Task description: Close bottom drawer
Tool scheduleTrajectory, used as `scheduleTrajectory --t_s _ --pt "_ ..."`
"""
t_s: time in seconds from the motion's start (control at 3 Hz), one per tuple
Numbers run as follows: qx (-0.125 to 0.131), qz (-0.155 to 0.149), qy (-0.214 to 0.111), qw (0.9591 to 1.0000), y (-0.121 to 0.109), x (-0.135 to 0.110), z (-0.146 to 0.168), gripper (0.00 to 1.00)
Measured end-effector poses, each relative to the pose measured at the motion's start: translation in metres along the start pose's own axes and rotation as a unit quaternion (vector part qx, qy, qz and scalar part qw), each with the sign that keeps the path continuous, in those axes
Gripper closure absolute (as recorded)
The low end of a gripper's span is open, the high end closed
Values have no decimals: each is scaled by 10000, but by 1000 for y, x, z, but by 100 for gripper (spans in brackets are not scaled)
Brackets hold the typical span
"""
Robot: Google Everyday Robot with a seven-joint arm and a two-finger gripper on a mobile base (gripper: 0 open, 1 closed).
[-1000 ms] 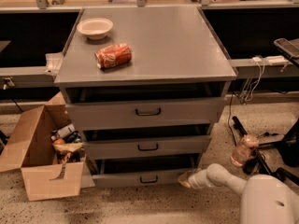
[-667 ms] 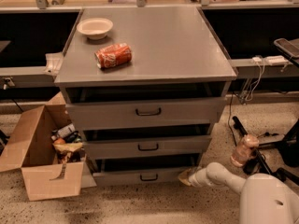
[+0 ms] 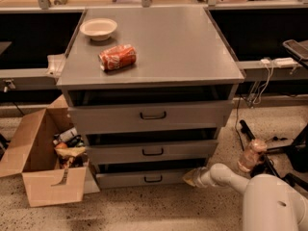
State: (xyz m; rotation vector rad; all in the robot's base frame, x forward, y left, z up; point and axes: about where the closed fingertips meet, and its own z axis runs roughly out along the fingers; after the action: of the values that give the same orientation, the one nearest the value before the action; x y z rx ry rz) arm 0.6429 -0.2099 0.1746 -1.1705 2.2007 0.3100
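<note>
The bottom drawer (image 3: 139, 179) sits lowest below the table's (image 3: 192, 57) front edge, slightly pulled out. Its right end is hidden behind the gripper (image 3: 192, 177); whether the gripper is spread or closed cannot be told. A white bowl (image 3: 98, 29) stands near the table's back left corner, with a crushed red can (image 3: 117, 57) in front of it. An open cardboard box (image 3: 33, 177) sits left on the floor.

Gripper (image 3: 190, 178) has pushed the bottom drawer (image 3: 139, 179) further in.
</note>
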Motion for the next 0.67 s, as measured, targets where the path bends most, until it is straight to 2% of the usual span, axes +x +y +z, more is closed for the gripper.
scheduleTrajectory --t_s 0.67 --pt "140 -29 -6 9999 -7 -14 -4 100"
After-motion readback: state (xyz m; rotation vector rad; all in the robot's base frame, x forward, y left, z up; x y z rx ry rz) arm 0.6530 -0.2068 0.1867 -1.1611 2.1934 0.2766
